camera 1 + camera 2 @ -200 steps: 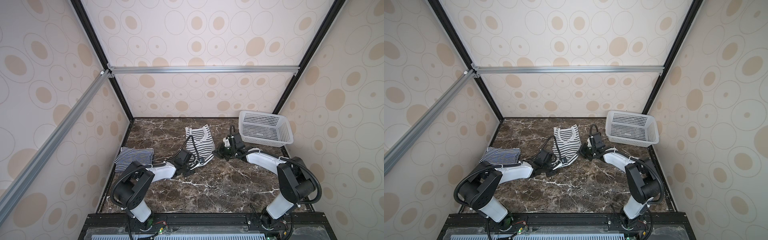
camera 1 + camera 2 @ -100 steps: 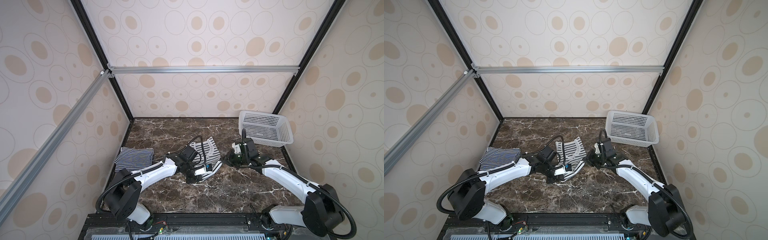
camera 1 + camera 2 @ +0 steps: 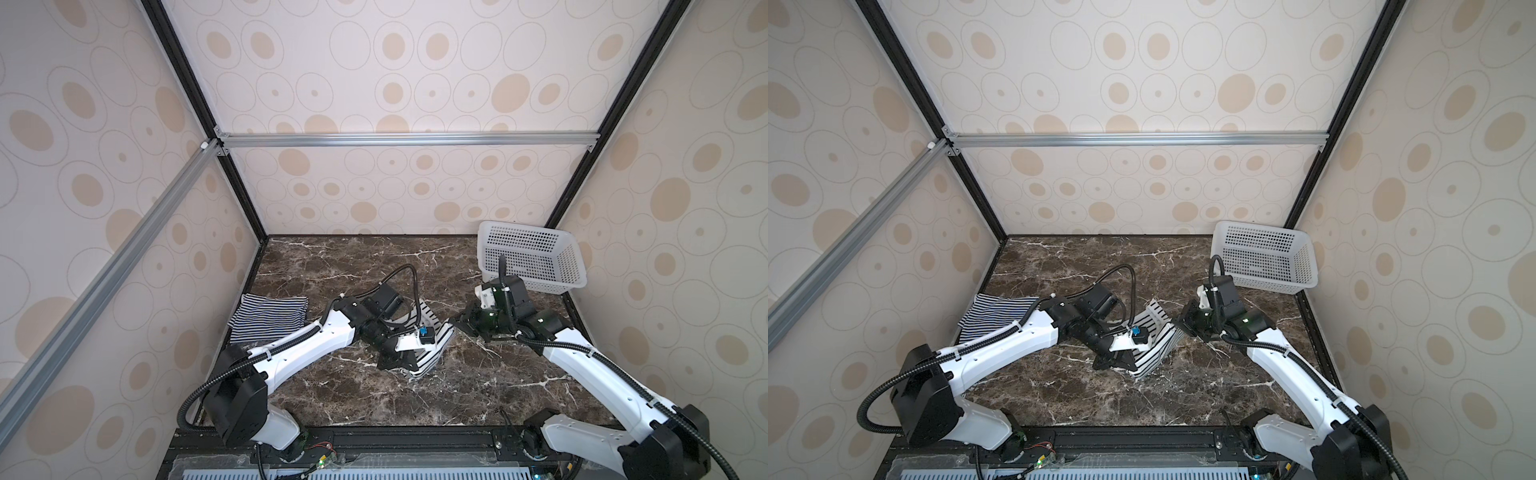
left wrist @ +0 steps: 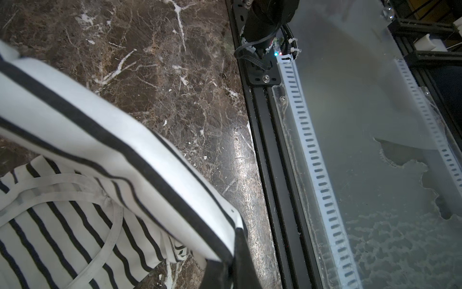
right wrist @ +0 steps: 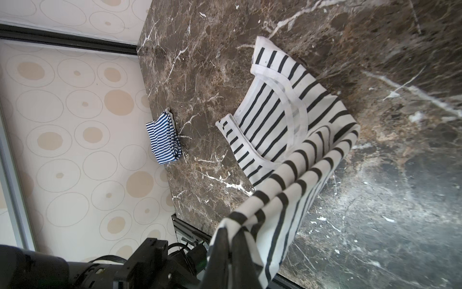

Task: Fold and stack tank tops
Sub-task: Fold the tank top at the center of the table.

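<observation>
The white tank top with wide-spaced black stripes [image 3: 434,353] [image 3: 1156,343] lies mid-table, its straps and neckline flat on the marble. One edge of it is raised between my two grippers. My left gripper [image 3: 401,361] [image 4: 231,265] is shut on a corner of that edge, seen close in the left wrist view as white cloth [image 4: 100,140]. My right gripper [image 3: 459,324] [image 5: 231,250] is shut on the other corner, and the cloth [image 5: 275,117] hangs from it in folds. The dense-striped tank top [image 3: 268,318] [image 3: 996,313] [image 5: 163,136] lies folded at the left wall.
A white perforated basket [image 3: 532,257] [image 3: 1264,255] stands at the back right corner, just behind the right wrist. The dark marble table [image 3: 365,262] is walled on three sides. A black rail [image 4: 262,150] runs along its front edge.
Both grippers have moved toward the front of the table and lifted an edge of the white striped tank top, which lay flat one second ago. The folded dense-striped top has not moved.
</observation>
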Controlling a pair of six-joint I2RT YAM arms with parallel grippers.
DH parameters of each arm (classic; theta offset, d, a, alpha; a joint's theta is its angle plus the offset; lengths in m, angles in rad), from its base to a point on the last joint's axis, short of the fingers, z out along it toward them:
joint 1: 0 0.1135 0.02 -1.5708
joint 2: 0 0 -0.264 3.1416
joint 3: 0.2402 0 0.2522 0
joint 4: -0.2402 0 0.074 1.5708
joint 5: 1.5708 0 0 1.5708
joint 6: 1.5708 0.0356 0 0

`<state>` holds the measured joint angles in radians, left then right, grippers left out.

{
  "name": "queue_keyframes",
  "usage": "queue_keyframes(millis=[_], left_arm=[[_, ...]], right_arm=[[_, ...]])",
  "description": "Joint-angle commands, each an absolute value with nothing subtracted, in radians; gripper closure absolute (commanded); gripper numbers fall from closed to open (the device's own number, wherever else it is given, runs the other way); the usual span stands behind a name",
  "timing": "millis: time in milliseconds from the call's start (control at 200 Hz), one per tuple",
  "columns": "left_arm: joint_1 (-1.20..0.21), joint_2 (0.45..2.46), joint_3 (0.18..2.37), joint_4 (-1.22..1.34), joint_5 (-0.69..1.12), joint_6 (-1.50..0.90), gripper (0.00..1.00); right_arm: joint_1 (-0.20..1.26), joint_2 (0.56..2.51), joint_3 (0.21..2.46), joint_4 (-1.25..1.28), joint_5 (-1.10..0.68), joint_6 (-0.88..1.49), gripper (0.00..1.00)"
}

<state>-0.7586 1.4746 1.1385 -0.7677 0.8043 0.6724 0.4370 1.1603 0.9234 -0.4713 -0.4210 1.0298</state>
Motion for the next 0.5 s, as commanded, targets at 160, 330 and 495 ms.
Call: queue_keyframes(millis=[160, 330, 495], left_arm=[[-0.531, 1.571, 1.229, -0.815, 0.884, 0.782, 1.00], [-0.434, 1.689, 1.306, -0.874, 0.873, 0.862, 1.00], [-0.355, 1.820, 1.359, -0.860, 0.849, 0.908, 1.00]], right_arm=[[0.424, 1.434, 1.143, -0.438, -0.456, 0.997, 0.93], [0.417, 1.642, 1.298, -0.433, -0.485, 0.974, 0.92], [0.403, 1.828, 1.426, -0.423, -0.514, 0.950, 0.90]])
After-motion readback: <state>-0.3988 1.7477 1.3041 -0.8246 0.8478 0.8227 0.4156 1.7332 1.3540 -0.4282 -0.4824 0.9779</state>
